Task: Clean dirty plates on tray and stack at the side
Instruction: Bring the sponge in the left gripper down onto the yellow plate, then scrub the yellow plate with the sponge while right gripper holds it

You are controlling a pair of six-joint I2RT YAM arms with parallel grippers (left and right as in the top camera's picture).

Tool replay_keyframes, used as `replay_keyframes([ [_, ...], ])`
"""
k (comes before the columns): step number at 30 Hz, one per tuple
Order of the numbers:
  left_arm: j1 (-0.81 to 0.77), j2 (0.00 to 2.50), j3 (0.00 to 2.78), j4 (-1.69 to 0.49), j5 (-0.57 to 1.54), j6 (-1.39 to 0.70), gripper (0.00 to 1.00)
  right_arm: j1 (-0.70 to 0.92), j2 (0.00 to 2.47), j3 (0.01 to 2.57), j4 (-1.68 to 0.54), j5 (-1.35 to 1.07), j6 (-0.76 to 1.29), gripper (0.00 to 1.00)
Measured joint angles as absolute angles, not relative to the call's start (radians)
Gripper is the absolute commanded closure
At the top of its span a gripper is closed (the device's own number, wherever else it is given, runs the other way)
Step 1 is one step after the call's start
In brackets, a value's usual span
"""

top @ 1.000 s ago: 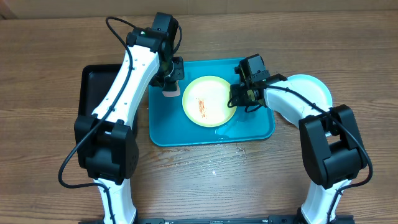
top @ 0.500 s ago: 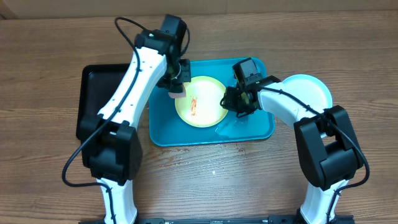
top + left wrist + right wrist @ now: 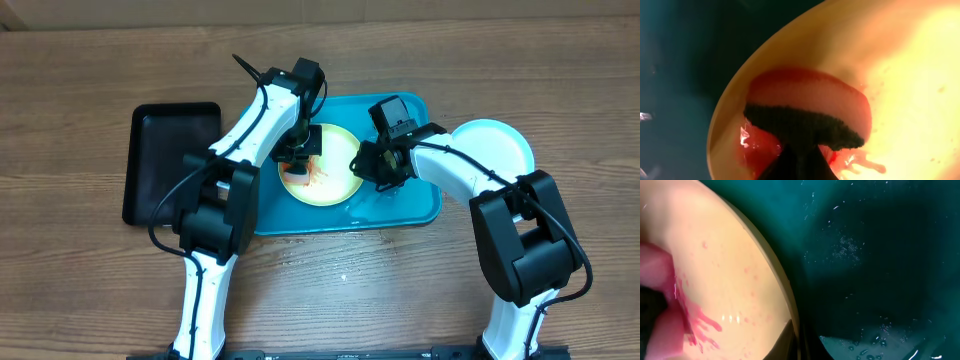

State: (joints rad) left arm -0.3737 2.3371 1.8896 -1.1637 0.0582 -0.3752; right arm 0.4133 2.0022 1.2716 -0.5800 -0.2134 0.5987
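A yellow-green plate (image 3: 335,182) with red smears lies on the teal tray (image 3: 405,205). My left gripper (image 3: 299,158) is shut on a pink sponge with a dark scouring side (image 3: 805,107) and presses it on the plate's left part (image 3: 910,75), beside a wet red smear (image 3: 860,162). My right gripper (image 3: 366,166) is shut on the plate's right rim (image 3: 782,297), one finger on each side of it. The right wrist view also shows the sponge (image 3: 652,270) and the smear (image 3: 697,325). A white, faintly mint plate (image 3: 500,145) lies on the table right of the tray.
A smaller black tray (image 3: 165,150) stands left of the teal tray. The teal tray's floor (image 3: 880,255) is wet with droplets. Wooden table lies all around, with small drips in front of the tray (image 3: 345,275).
My left arm has swung right and toward the front, bringing the sponge from the tray's left edge onto the plate. The plate and my right gripper have shifted a little left.
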Motion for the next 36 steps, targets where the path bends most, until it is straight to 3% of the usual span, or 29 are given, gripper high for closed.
replay_keyframes([
  [5,-0.358,2.35,1.904,-1.175,0.134,-0.245,0.96,0.413,2.002,1.272,-0.58,-0.213,0.599,0.96],
  [10,-0.352,2.376,1.903,-1.168,0.425,0.006,0.96,0.413,2.002,1.272,-0.58,-0.212,0.599,0.96],
  [15,-0.364,2.392,1.903,-1.14,0.51,0.024,0.96,0.413,2.002,1.272,-0.58,-0.21,0.599,0.96],
  [19,-0.373,2.392,1.935,-1.172,0.424,-0.116,0.96,0.413,2.002,1.272,-0.579,-0.21,0.599,0.96],
  [25,-0.39,2.367,1.977,-1.256,0.072,-0.371,0.96,0.414,2.002,1.272,-0.578,-0.21,0.599,0.96],
  [36,-0.422,2.26,1.933,-1.285,-0.171,-0.47,0.96,0.414,2.002,1.272,-0.578,-0.21,0.599,0.96],
])
